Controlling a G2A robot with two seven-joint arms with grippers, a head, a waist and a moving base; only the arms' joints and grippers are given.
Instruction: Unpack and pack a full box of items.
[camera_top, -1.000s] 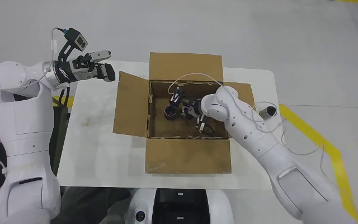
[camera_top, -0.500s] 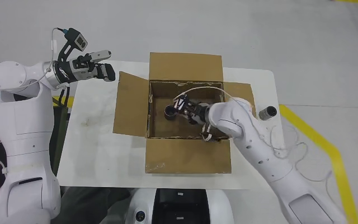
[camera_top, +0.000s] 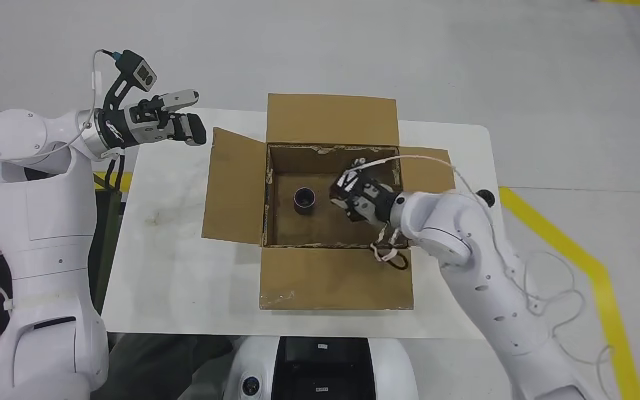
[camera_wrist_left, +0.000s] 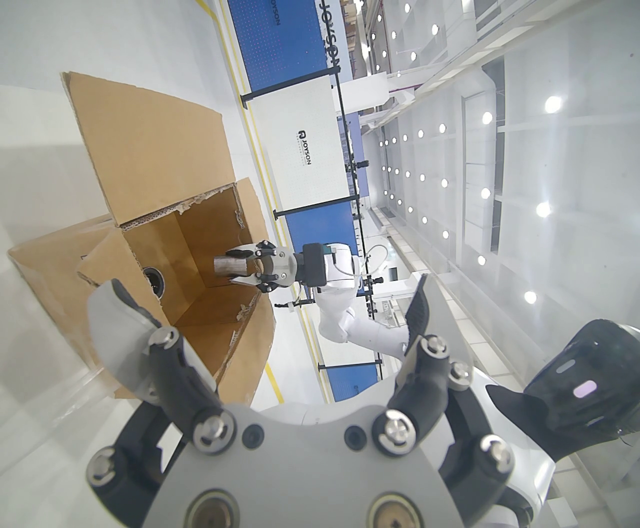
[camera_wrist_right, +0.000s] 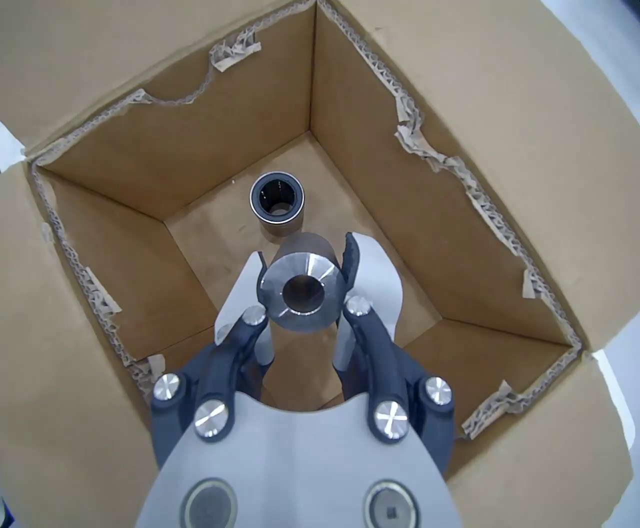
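Right wrist view: the right gripper (camera_wrist_right: 305, 262) pinches a steel sleeve (camera_wrist_right: 304, 295) by its round sides, bore toward the wrist, over the right part of the open cardboard box (camera_wrist_right: 150, 125). That grip probably keeps it upright and away from the walls. The sleeve is smooth, bright and thick-walled. Beyond it a dark bearing (camera_wrist_right: 276, 202) stands upright on the box floor, its bore black-lined. The box's torn corrugated edges are ragged. At the table's (camera_top: 160, 250) far left corner the left gripper (camera_wrist_left: 267, 300) hangs, jaws spread and empty, seemingly parked out of the way.
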